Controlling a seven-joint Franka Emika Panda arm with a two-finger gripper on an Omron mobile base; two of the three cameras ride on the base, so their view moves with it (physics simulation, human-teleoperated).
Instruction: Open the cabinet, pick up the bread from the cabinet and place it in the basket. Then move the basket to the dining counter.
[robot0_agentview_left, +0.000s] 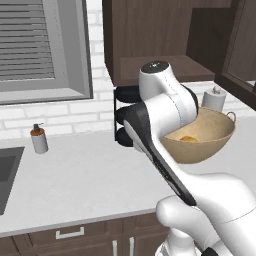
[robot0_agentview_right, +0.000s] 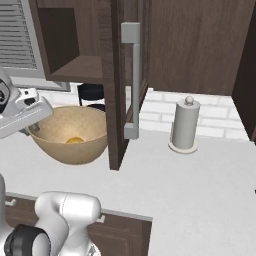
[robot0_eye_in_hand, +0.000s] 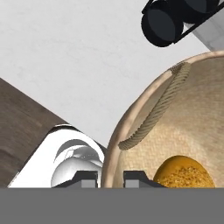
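I have the large round tan basket (robot0_agentview_left: 200, 137) with its speckled inside sitting off the grey-white counter (robot0_agentview_left: 85, 175); in the left base view its underside looks clear of the surface, though I cannot be sure from the right base view. The small golden-yellow bun of bread (robot0_eye_in_hand: 183, 171) lies in the bottom of the basket, visible as a yellow spot from both base cameras (robot0_agentview_right: 75, 140).

In the hand view, the gripper (robot0_eye_in_hand: 110, 178) straddles the basket's rim: one dark finger tip (robot0_eye_in_hand: 86, 179) outside the wall, the other inside it, with the tan rim between them. The two tips stand close against the wall, so I read the claw as clamped on the rim. A twisted rope loop handle (robot0_eye_in_hand: 154, 113) runs along the rim just above the tips.

The dark brown wooden wall cabinet (robot0_agentview_right: 75, 50) stands open, its glass-panelled door (robot0_agentview_right: 112, 85) swung out toward me, with the long silver bar handle (robot0_agentview_right: 132, 80) facing right. The shelf inside looks bare from here.

Behind the basket I see the black tiered rack (robot0_agentview_left: 125, 117). A white paper-towel roll on a stand (robot0_agentview_right: 184, 125) sits to the right against the white brick wall. A soap dispenser with an orange top (robot0_agentview_left: 38, 138) stands near the sink's edge (robot0_agentview_left: 9, 170), well apart from the basket.
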